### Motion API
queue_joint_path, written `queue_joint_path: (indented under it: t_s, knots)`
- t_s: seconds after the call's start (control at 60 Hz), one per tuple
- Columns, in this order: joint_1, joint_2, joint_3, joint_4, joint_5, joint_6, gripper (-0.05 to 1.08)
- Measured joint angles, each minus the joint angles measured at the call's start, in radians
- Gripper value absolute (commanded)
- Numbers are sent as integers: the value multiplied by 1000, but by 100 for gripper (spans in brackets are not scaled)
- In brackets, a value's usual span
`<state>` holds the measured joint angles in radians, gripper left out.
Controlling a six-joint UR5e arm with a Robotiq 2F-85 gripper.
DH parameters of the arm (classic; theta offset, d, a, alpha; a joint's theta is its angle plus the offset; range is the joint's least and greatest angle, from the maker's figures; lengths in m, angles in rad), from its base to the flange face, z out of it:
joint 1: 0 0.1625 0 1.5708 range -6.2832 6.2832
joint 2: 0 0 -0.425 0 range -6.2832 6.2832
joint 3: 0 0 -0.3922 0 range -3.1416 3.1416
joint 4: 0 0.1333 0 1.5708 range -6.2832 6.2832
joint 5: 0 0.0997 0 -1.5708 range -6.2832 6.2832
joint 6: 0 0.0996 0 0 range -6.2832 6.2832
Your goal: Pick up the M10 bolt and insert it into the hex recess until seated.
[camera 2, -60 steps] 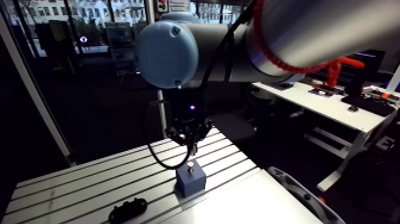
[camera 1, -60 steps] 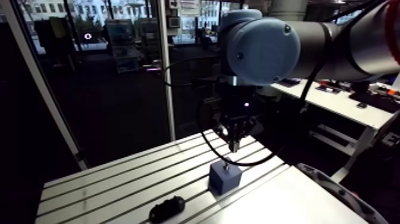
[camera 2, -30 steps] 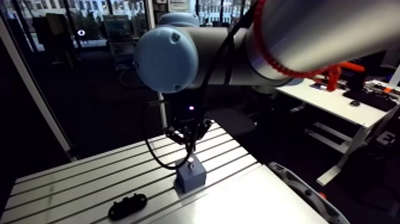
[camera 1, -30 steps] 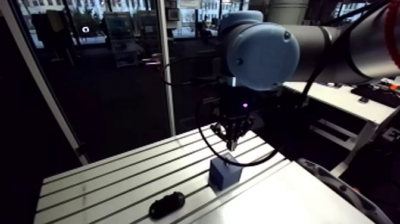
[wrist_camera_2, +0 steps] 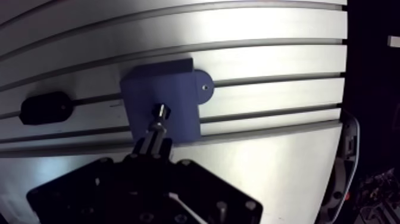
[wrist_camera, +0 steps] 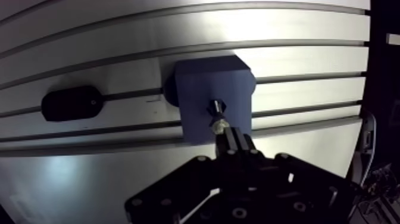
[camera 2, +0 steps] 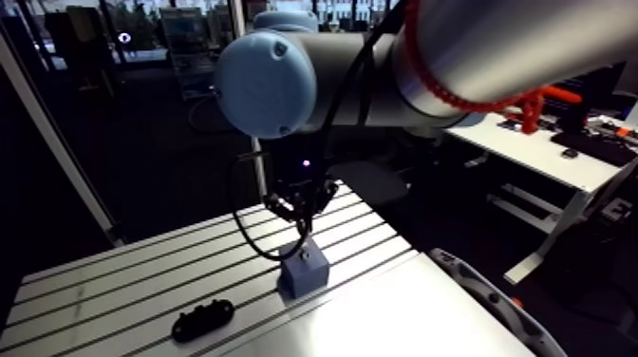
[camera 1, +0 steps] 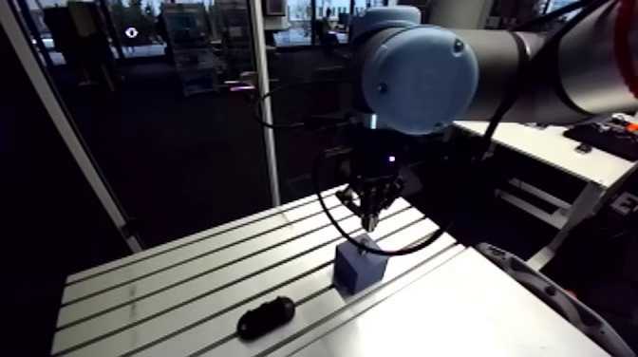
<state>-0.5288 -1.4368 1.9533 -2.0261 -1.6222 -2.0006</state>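
Observation:
A blue block (wrist_camera: 199, 83) stands on the slotted aluminium table (wrist_camera: 107, 36), with a dark hex recess (wrist_camera: 216, 107) in its top face. In the wrist view my gripper (wrist_camera: 230, 136) has its fingers pressed together on a small shiny bolt (wrist_camera: 218, 126), whose tip pokes out just short of the recess. The arm view shows the gripper (camera 1: 368, 222) hanging a little above the block (camera 1: 357, 271). I cannot tell whether the bolt touches the block.
A black oval part (wrist_camera: 71, 102) lies in a table slot beside the block, also seen as the black part (camera 1: 266, 317) near the front edge. The table's edge (wrist_camera: 363, 89) drops to dark floor past the block.
The arm view has shifted slightly as the camera moved. The gripper stays over the blue block with the bolt; no clear move relative to the block.

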Motion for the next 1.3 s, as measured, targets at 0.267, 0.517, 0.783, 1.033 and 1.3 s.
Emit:
queue_joint_path:
  t_s: [0.267,0.517,0.783,1.033,1.3]
  knots:
    - [2,6,3,4,-1,0,108]
    - [2,15,5,3,-3,0,108]
    - [2,26,3,3,-4,-1,108]
    - [2,27,6,4,-3,-1,108]
    - [3,28,8,3,-3,-1,108]
